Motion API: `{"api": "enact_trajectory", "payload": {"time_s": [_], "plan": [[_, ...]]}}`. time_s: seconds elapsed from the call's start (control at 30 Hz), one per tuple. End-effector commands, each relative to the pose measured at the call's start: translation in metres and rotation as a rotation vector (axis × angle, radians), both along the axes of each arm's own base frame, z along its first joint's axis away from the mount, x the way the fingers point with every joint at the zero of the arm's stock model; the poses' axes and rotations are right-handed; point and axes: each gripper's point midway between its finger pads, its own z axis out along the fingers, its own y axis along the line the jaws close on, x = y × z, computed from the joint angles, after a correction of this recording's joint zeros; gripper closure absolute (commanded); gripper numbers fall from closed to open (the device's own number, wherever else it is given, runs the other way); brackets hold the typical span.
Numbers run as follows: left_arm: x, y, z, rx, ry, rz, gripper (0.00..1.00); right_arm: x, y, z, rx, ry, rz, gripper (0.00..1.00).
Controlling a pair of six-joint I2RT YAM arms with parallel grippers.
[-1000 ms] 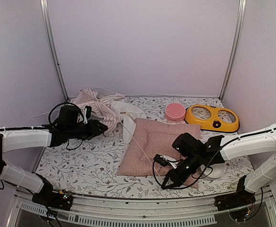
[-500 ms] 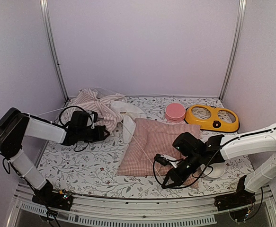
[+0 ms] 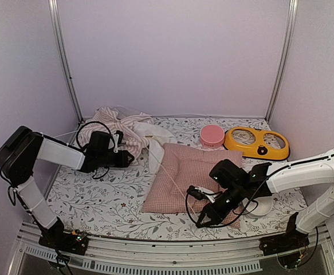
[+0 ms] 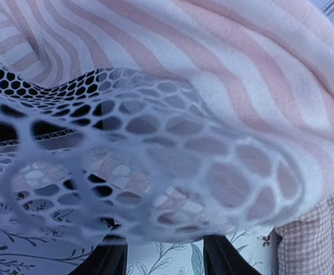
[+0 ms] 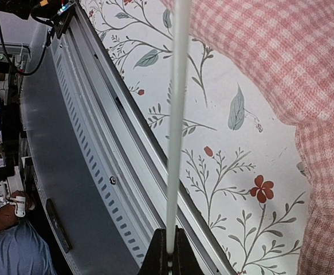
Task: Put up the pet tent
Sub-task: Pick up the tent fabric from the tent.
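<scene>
The pet tent [image 3: 125, 127] lies collapsed at the back left, a heap of pink-and-white striped fabric. My left gripper [image 3: 130, 158] is at its near edge. In the left wrist view the striped fabric [image 4: 258, 63] and blurred mesh [image 4: 155, 149] fill the frame; the mesh drapes over my left gripper [image 4: 164, 246], whose fingers stand apart with tablecloth showing between them. My right gripper [image 3: 203, 218] is shut on the end of a thin white pole [image 3: 169, 180] that runs across the cushion towards the tent. In the right wrist view the pole [image 5: 175, 114] rises from the shut gripper [image 5: 168, 255].
A pink checked cushion [image 3: 192, 172] lies mid-table under the pole. A pink bowl [image 3: 212, 136] and a yellow double feeder [image 3: 257, 143] stand at the back right. A white dish [image 3: 262, 207] is partly hidden under the right arm. The metal front rail [image 5: 98, 172] is right by the right gripper.
My left arm has folded, its elbow rising, and its gripper has slid right along the tent's near edge. The right gripper and the pole have stayed put.
</scene>
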Motion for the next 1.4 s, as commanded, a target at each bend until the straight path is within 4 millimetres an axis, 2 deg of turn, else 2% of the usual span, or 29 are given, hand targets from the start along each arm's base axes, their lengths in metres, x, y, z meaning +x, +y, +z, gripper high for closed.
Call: {"api": "enact_trajectory", "payload": {"time_s": [0.0,0.13,0.37,0.77,1.13,1.37], "plan": [[0.008,-0.001,0.005,-0.003,-0.04,-0.049,0.53,0.012,0.011,0.013,0.053,-0.05,0.008,1.0],[0.008,0.003,0.0,-0.016,-0.031,-0.057,0.53,0.011,0.01,0.013,0.051,-0.049,0.008,1.0],[0.005,-0.007,-0.012,-0.031,-0.002,-0.14,0.57,0.012,0.01,0.012,0.05,-0.049,0.008,1.0],[0.009,-0.008,-0.03,0.007,0.027,-0.157,0.54,0.011,0.01,0.012,0.049,-0.045,0.009,1.0],[0.016,0.016,-0.052,0.118,0.108,-0.028,0.53,0.011,0.01,0.011,0.046,-0.04,0.009,1.0],[0.019,0.015,-0.047,0.079,0.125,0.01,0.5,0.012,0.011,0.012,0.048,-0.037,0.012,1.0]]}}
